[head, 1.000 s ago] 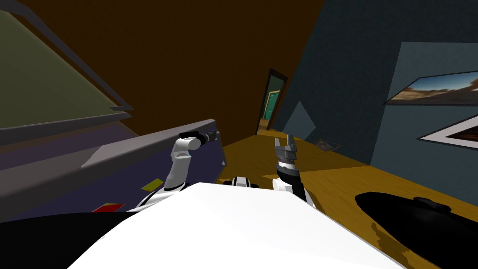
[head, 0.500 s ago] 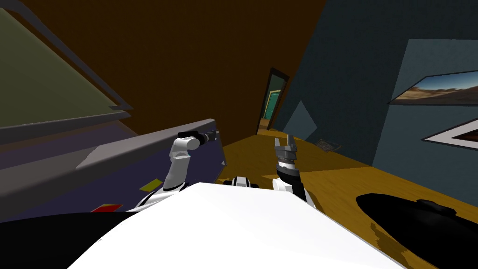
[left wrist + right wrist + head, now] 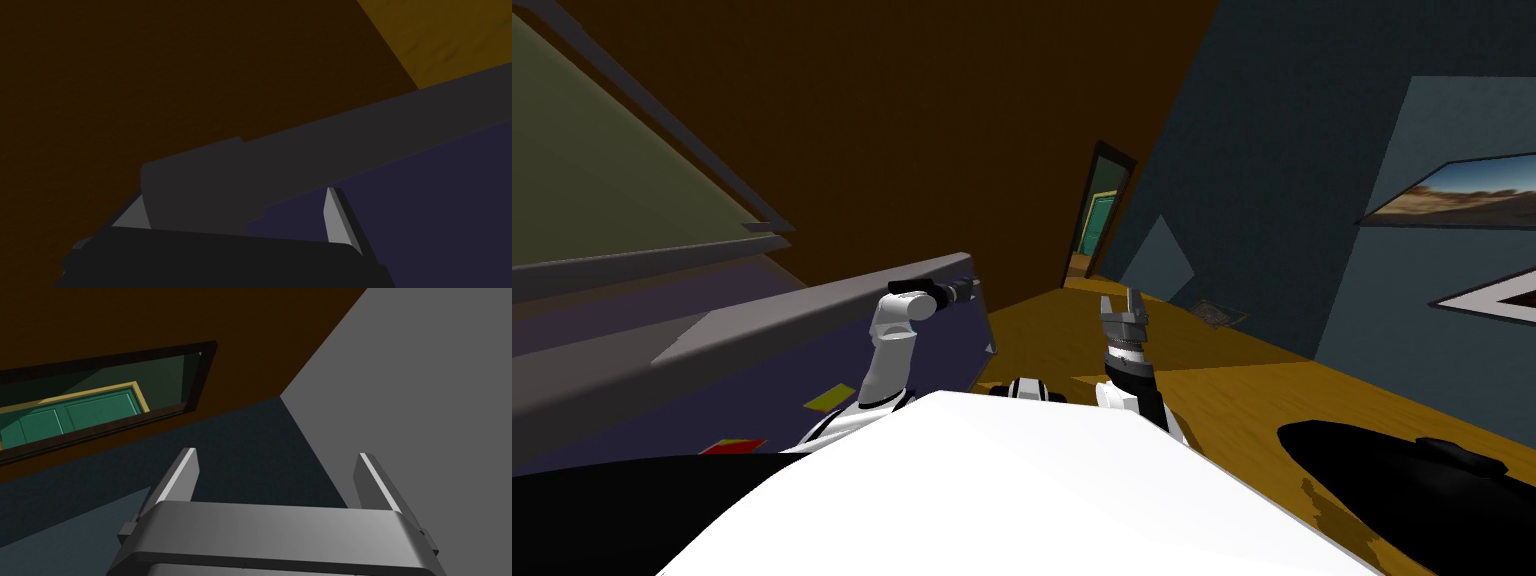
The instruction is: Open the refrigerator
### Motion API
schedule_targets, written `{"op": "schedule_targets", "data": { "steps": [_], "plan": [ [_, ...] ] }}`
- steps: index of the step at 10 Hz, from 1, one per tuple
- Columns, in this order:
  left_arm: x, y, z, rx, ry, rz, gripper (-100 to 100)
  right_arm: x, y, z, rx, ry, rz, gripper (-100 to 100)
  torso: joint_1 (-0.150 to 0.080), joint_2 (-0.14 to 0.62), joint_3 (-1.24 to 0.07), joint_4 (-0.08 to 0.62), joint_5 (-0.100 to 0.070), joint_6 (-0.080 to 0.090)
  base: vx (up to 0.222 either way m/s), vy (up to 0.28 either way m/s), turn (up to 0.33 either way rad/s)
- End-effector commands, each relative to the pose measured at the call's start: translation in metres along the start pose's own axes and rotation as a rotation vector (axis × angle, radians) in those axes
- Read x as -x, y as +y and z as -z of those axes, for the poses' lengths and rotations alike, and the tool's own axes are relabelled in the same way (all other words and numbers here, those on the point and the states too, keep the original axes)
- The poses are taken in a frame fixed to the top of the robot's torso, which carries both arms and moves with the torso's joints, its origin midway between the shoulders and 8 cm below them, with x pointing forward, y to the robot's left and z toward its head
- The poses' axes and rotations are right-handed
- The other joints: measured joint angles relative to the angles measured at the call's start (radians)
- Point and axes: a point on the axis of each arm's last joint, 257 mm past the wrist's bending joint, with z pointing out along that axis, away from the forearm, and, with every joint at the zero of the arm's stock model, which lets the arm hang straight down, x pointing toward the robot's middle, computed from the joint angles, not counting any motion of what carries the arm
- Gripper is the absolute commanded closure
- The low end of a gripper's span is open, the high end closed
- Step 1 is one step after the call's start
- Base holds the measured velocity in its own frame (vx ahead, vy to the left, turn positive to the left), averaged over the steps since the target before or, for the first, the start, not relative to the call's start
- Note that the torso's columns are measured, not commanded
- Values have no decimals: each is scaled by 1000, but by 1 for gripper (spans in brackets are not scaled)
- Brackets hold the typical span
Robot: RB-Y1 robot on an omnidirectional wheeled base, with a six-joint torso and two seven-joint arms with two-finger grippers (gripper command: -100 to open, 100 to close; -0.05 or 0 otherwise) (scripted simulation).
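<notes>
Left hand (image 3: 236, 200) sits at the free end of the fridge door (image 3: 812, 312). Its fingers are wide and straddle the door's grey edge; can't tell if they press it. The door is front-left of me, purple face toward me, and I'd judge it partly swung out. Step in hand: pulling it open. Next move: hold the edge between the fingers and follow the door's arc, with no slip off the end. Right hand (image 3: 1120, 300) is upright mid-front, wide, holding nothing.
</notes>
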Motion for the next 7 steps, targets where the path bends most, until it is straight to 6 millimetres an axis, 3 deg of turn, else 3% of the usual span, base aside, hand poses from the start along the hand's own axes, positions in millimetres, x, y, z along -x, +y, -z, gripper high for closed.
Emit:
{"op": "schedule_targets", "data": {
  "steps": [1,3,4,5,7],
  "plan": [
    [-14,-13,2,-8,37,1,-100,0,0,0,0,0,0,0,0,1,1,0,0,0,0,0,0],
    [-14,-13,2,-8,37,1,-100,0,0,0,0,0,0,0,0,2,1,1,-1,0,-2,-1,3],
    [-1,-1,1,3,1,1,-100,0,0,0,0,0,0,0,0,1,1,1,0,1,-2,10,29],
    [0,4,1,14,0,2,0,0,0,0,0,0,0,0,0,-4,7,-5,9,-7,1,12,13],
    [0,6,0,19,0,3,0,0,0,0,0,0,0,0,8,-14,11,-17,24,-16,0,0,0]
  ]
}}
